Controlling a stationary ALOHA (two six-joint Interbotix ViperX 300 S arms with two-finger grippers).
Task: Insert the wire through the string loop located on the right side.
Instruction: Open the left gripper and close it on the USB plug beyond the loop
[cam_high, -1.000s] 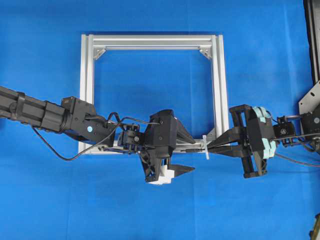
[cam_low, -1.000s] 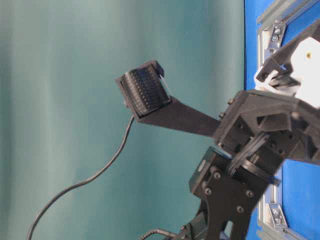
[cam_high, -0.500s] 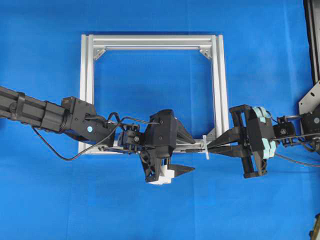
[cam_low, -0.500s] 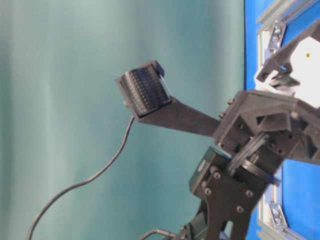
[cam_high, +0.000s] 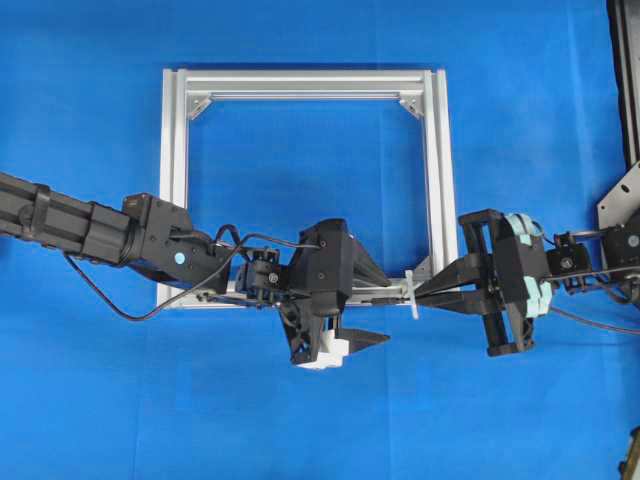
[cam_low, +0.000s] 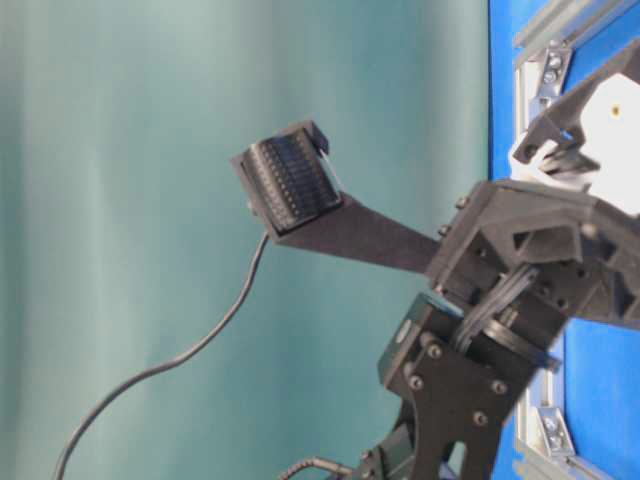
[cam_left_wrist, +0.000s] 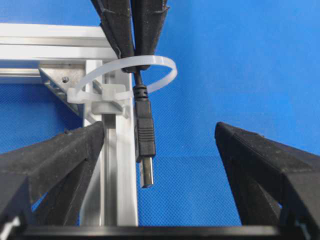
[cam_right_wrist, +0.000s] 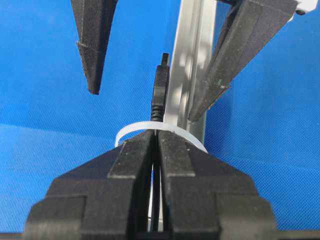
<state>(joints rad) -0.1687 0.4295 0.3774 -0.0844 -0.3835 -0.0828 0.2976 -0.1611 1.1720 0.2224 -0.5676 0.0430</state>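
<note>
The wire's black plug (cam_left_wrist: 144, 132) with its metal tip pokes through the white string loop (cam_left_wrist: 165, 62), which is tied to the frame's lower right corner (cam_left_wrist: 120, 165). My right gripper (cam_right_wrist: 156, 137) is shut on the wire just behind the loop (cam_right_wrist: 130, 131). My left gripper (cam_left_wrist: 160, 130) is open, its fingers (cam_left_wrist: 65, 155) standing wide on both sides of the plug without touching it. From overhead, the plug (cam_high: 378, 297) lies between the left gripper (cam_high: 383, 308) and the right gripper (cam_high: 420, 293), with the loop (cam_high: 411, 293) at the right one's tips.
The square aluminium frame (cam_high: 437, 180) lies flat on the blue mat. Metal brackets (cam_high: 618, 205) stand at the right edge. In the table-level view a ribbed wrist camera (cam_low: 290, 185) fills the middle, with a thin black cable (cam_low: 200, 345) hanging below it.
</note>
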